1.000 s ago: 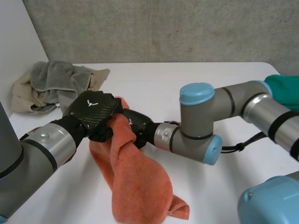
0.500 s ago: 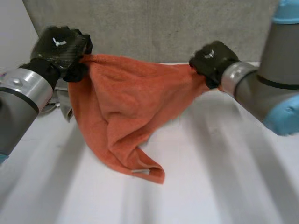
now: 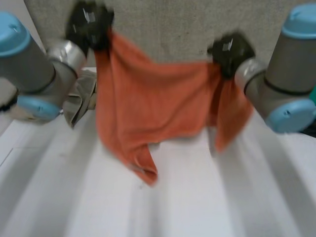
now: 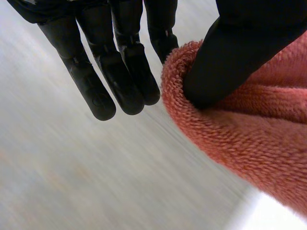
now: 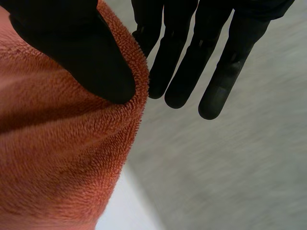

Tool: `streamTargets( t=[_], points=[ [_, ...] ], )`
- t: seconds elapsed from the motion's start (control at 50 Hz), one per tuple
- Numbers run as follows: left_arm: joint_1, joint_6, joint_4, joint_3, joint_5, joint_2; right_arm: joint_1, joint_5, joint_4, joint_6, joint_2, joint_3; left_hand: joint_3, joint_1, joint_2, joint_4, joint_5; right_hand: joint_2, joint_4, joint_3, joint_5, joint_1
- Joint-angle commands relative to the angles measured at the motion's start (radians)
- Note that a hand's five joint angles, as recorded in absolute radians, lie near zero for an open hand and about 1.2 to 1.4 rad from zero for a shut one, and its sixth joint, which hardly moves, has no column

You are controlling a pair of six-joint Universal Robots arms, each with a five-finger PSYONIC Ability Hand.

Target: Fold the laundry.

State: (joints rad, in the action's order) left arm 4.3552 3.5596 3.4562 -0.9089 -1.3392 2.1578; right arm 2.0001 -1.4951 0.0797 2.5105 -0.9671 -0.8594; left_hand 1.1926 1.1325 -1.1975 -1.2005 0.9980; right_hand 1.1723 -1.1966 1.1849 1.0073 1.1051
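An orange towel (image 3: 148,108) hangs in the air above the white table (image 3: 197,197), stretched between my two hands. My left hand (image 3: 89,22) is raised high and pinches the towel's upper left corner. In the left wrist view the thumb (image 4: 240,52) presses the towel's edge (image 4: 216,129) against the fingers (image 4: 120,72). My right hand (image 3: 229,52), a little lower, grips the top edge near the right end, and a flap of towel hangs past it. In the right wrist view the thumb (image 5: 81,52) pins the terry edge (image 5: 72,153) against the fingers (image 5: 192,62). The towel's lowest corner (image 3: 148,173) droops toward the table.
A heap of grey and beige cloth (image 3: 81,96) lies at the back left of the table, partly behind my left arm. A green cloth (image 3: 312,96) peeks out behind my right arm. A grey wall (image 3: 187,24) stands behind the table.
Both hands have lifted the towel off the table and drawn apart, spreading it between them. The left hand rose higher; the right closed on the towel's edge.
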Motion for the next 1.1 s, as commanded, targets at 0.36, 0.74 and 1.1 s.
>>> streamTargets(
  t=[0.36, 0.74, 1.1],
  points=[
    [-0.02, -0.133, 0.054, -0.647, -0.011, -0.249, -0.053, 0.041, 0.04, -0.102, -0.096, -0.476, 0.204, 0.264, -0.199, -0.196, 0.224, 0.224, -0.2, 0.211, 0.214, 0.291],
    [-0.155, 0.104, 0.055, -0.912, -0.021, -0.383, -0.107, 0.027, 0.221, -0.16, -0.217, -0.42, 0.204, 0.264, -0.199, -0.196, 0.224, -0.82, 0.844, -0.833, -0.83, -0.753],
    [-0.16, 0.102, 0.055, -0.886, -0.014, -0.449, 0.017, 0.312, 0.359, -0.211, 0.18, -0.063, 0.204, 0.264, -0.199, -0.196, 0.224, -0.641, 0.666, -0.654, -0.651, -0.574]
  ],
)
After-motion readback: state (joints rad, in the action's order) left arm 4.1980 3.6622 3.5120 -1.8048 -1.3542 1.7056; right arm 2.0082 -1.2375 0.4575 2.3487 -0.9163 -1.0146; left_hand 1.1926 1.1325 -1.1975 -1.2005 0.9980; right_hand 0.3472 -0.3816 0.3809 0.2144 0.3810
